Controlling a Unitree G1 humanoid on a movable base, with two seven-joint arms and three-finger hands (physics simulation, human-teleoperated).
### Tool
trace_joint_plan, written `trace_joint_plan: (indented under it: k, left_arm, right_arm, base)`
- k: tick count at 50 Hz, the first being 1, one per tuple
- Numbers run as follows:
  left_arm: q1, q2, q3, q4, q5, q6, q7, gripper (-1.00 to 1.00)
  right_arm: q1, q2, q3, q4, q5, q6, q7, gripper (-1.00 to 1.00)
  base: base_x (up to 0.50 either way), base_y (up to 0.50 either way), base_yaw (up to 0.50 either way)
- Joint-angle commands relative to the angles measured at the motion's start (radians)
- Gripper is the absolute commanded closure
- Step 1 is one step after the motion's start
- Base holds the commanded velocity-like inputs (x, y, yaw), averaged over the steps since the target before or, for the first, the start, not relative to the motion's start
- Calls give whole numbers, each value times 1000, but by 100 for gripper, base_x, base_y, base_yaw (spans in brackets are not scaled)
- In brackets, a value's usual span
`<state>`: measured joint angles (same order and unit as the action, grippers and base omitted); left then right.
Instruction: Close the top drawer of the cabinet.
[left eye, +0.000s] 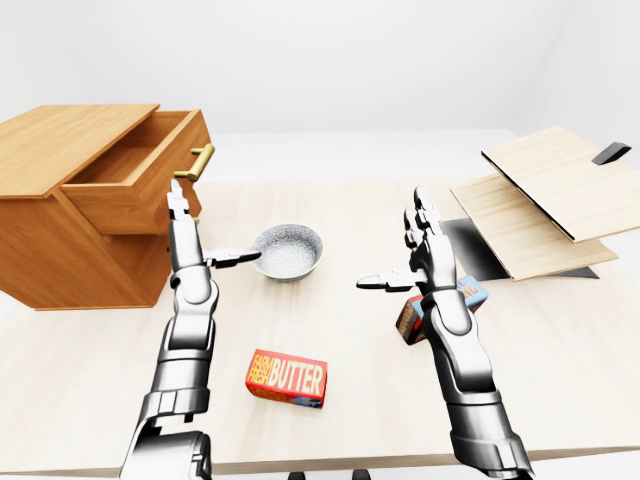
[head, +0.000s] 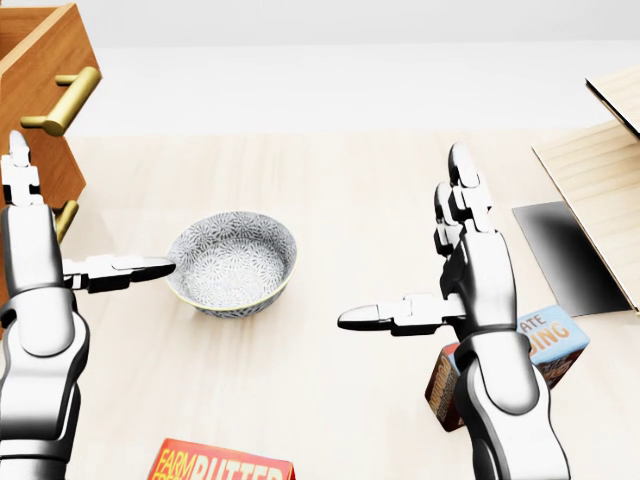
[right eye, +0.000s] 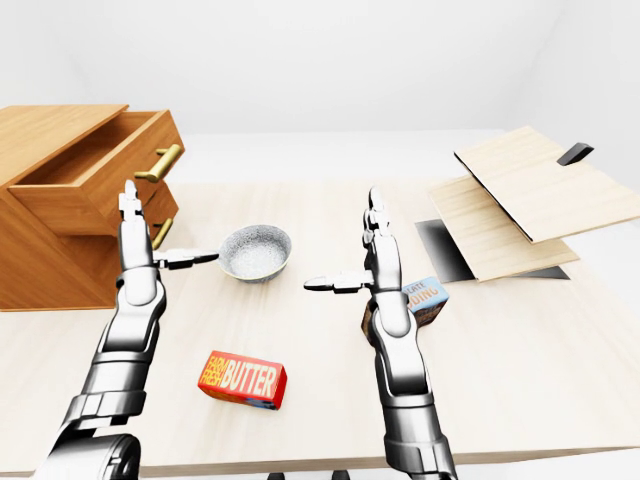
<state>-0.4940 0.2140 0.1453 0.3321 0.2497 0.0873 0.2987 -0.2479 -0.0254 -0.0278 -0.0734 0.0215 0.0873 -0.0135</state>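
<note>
Open left hand (left eye: 190, 245) just beside top drawer (left eye: 135, 178) face.

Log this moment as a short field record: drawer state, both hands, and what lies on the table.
top drawer: pulled out of the cabinet, brass handle free
left robot hand: open, fingers upright, beside the drawer's face; contact cannot be told
right robot hand: open, raised over the table, holding nothing
table: patterned bowl, butter box, small box partly hidden behind the right arm
at right: stacked wooden boards
</note>
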Motion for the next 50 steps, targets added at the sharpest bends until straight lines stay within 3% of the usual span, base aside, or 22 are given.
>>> trace_joint_plan:
  k: [1, 50]
  left_arm:
    - [-40, 50, 35, 27, 28, 0, 83, -100]
    - [-122, 216, 119, 157, -77, 0, 175, -100]
  right_arm:
    - [4, 0, 0, 0, 0, 0, 2, -100]
    - [-5, 2, 3, 13, -4, 0, 1, -100]
  base:
    - [0, 0, 0]
    - [0, 0, 0]
